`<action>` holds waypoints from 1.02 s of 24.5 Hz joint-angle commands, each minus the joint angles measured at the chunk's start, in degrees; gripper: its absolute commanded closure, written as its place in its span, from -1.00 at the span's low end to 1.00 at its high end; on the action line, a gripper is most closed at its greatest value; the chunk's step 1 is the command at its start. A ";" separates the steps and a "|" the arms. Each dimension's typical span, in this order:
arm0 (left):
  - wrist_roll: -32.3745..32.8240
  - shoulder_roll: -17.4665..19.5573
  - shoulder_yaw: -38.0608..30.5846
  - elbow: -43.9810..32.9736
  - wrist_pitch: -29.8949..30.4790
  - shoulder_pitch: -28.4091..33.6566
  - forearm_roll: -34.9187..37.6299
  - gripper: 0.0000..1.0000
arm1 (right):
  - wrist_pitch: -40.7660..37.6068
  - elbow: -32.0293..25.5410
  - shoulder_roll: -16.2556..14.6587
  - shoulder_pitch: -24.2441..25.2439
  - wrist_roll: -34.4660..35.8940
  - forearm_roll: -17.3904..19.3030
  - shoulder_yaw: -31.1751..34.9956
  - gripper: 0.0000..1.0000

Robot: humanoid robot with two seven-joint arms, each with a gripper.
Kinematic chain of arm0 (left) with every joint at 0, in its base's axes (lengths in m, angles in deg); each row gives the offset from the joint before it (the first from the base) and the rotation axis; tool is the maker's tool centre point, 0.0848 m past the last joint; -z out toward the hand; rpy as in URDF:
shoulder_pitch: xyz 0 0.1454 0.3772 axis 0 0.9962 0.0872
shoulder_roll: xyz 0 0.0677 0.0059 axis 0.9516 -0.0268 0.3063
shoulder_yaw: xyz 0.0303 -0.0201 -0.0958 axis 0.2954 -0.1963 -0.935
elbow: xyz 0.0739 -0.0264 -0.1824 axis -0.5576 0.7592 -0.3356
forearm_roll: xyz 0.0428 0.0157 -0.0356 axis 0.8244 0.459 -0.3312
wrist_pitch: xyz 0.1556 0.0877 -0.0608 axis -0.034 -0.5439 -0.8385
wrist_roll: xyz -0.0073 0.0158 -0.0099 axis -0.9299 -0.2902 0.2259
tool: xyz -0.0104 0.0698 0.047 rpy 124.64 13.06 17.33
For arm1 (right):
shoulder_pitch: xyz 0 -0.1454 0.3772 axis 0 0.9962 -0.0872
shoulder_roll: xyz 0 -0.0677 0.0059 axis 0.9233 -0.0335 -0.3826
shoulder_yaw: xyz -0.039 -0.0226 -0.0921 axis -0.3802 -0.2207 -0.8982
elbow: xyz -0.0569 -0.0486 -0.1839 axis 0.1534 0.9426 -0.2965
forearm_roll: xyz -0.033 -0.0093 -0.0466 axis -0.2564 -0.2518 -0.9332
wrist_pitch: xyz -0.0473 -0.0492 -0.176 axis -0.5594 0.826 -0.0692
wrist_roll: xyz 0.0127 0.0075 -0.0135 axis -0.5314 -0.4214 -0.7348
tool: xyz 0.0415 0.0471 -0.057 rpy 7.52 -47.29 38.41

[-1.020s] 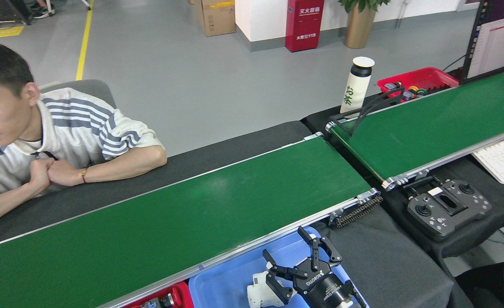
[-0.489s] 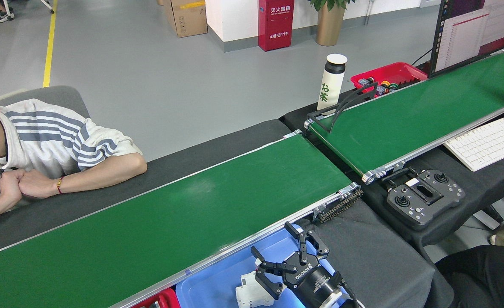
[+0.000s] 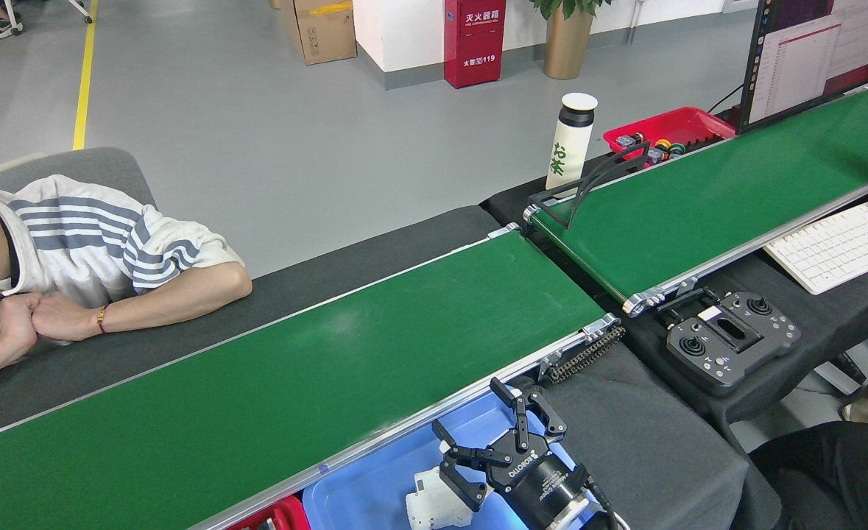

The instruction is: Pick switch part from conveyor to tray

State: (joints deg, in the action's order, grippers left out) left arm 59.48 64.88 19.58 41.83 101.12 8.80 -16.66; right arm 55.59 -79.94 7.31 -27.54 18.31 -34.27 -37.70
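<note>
My right pincer (image 3: 478,433) is over the blue tray (image 3: 375,495), fingers (image 3: 506,394) spread wide apart, gripping nothing. The white switch part (image 3: 434,504) lies in the tray, just below-left of the pincer, beside the lower finger; can't tell if they touch. Tray sits right against the near rail of the conveyor (image 3: 294,383), whose green belt is bare. A red bin (image 3: 279,515) peeks in left of the tray, at the bottom edge. Second belt w/ black frame (image 3: 706,195) runs off to the right; a controller (image 3: 728,340) and keyboard (image 3: 838,246) lie near it. A person (image 3: 73,258) leans on the far side. Left arm not in view.
</note>
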 commanded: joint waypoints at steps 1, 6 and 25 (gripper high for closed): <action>-1.54 1.84 -0.03 -0.07 1.09 -0.48 -0.60 0.97 | 0.16 -0.72 0.39 -0.85 -0.01 0.19 0.09 -0.99; -1.72 2.98 -0.20 -0.24 9.79 2.60 -6.93 0.98 | 0.60 -1.07 0.39 -0.59 -0.18 0.19 0.17 -0.99; -2.77 -6.95 -1.34 -56.14 20.95 21.32 -14.58 0.95 | 16.68 -6.87 -1.46 7.50 -0.27 0.19 19.95 -0.99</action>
State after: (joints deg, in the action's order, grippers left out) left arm 56.80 57.61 18.70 -11.44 121.89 29.65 -31.42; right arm 72.09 -85.65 6.23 -19.82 17.97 -34.22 -18.69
